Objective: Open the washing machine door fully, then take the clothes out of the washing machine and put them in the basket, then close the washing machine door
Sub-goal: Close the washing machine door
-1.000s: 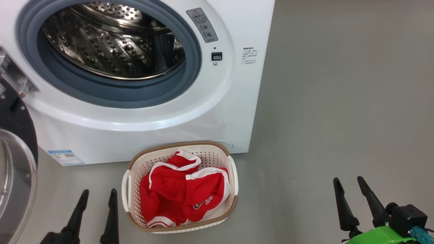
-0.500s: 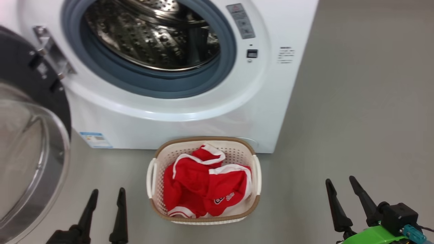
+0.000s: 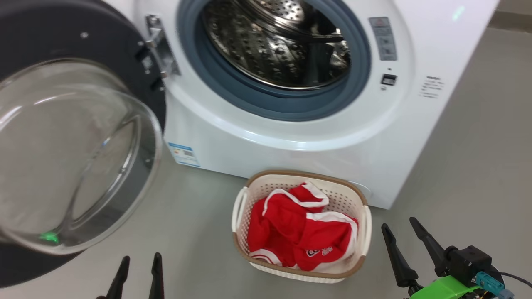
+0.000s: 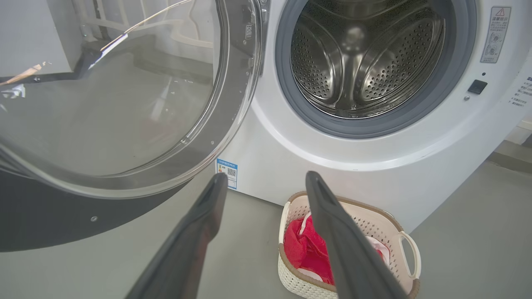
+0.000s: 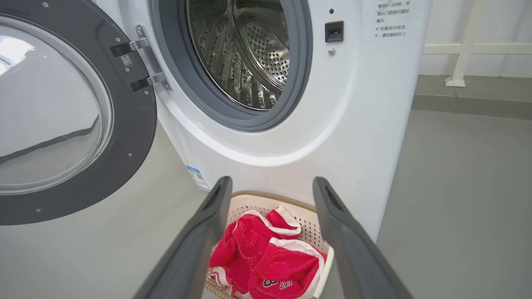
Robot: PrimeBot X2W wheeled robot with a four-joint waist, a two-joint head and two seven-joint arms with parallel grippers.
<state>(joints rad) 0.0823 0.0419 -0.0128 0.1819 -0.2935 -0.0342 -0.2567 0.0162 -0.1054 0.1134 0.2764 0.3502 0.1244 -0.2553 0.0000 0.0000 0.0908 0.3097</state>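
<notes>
- Red with white trim, the clothes (image 3: 303,232) lay bunched inside the basket (image 3: 346,198). The basket sat on the grey floor (image 3: 457,187) just in front of the washing machine (image 3: 266,153), below its round opening.
- The steel drum (image 3: 276,45) looked bare as far as your views reached, so I judged the unloading done. A piece tucked low behind the front ring could not be ruled out.
- The washing machine door (image 3: 79,141) stood swung wide on its hinge (image 3: 160,54) at the left of the opening, with the glass bowl bulging toward you. That made the opening step complete, and closing the door was the one step left.
- Your left gripper (image 3: 140,259) hung low with its fingers apart and nothing between them. It was near the door's lower edge and not touching it. In the left wrist view the door lay up and to the left of the fingertips.
- Your right gripper (image 3: 399,224) was likewise spread and empty, just right of the basket. It was well apart from the door, with the basket between them.
- By my reading, your left arm was the better placed to reach the door's free edge and push it shut.
</notes>
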